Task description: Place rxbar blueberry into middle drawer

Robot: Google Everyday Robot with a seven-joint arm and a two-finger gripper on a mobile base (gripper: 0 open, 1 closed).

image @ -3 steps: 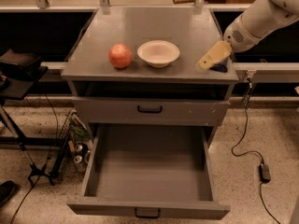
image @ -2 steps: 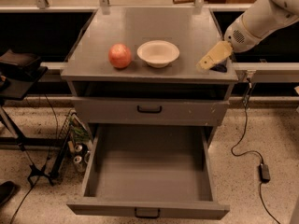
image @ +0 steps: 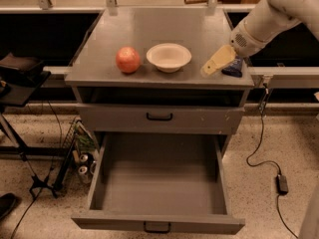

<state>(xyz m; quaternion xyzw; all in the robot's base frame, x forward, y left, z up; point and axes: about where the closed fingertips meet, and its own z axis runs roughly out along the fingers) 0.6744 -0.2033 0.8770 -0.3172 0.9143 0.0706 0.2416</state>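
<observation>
The rxbar blueberry (image: 233, 68) is a small dark blue wrapper lying at the right front corner of the cabinet top. My gripper (image: 218, 61) hangs from the white arm coming in at the upper right. It is low over the top, right against the bar's left side and partly covering it. It is open and does not hold the bar. The middle drawer (image: 159, 222) is pulled wide open below, and nothing shows inside it. The shallower drawer (image: 159, 116) above it is shut.
A red-orange apple (image: 128, 59) and a white bowl (image: 169, 57) stand on the cabinet top, left of the gripper. A black stand (image: 20, 78) and cans (image: 82, 164) are on the left. A cable with a power brick (image: 282, 183) lies on the floor at the right.
My gripper has shifted slightly to the left beside the bar. The bar, the bowl, the apple and the drawers have not moved.
</observation>
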